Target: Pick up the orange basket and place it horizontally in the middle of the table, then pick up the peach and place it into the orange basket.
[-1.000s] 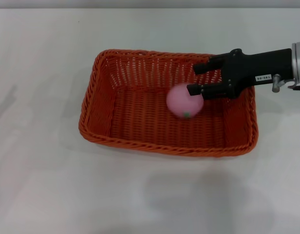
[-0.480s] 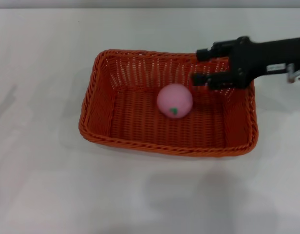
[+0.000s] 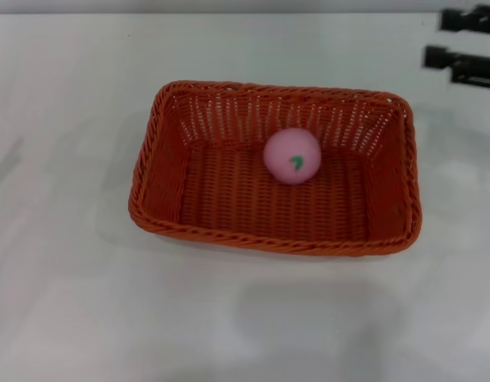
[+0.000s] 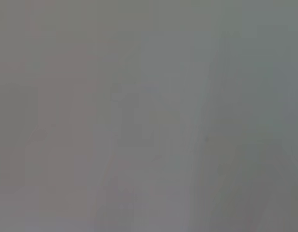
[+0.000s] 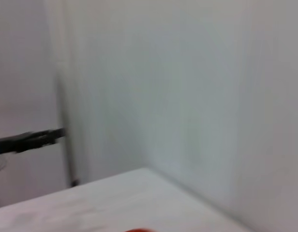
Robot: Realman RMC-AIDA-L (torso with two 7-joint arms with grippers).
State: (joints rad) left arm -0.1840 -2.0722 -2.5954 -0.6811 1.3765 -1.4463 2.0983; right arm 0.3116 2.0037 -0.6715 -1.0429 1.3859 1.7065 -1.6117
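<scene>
The peach [image 3: 292, 156] sits inside the orange basket [image 3: 189, 227]. It is round and pink, with a little green leaf mark on the side that faces us. It rests on the basket's woven floor, close to the far wall and a bit toward the robot's right. Nothing is holding it.

The orange basket lies flat on the white table [image 3: 70, 302], near the middle, with its long side going left to right. Its rim is braided and its sides lean outward.

The right gripper [image 3: 448, 38] is up in the far right corner of the head view, well apart from the basket and the peach. Its two black fingers [image 3: 460, 57] are spread with a gap between them, and they hold nothing.

The right wrist view shows a pale wall, a bit of the table and a tiny orange bit of the basket [image 5: 136, 230] at the edge.

The left gripper does not show in the head view. The left wrist view is only a grey blur.
</scene>
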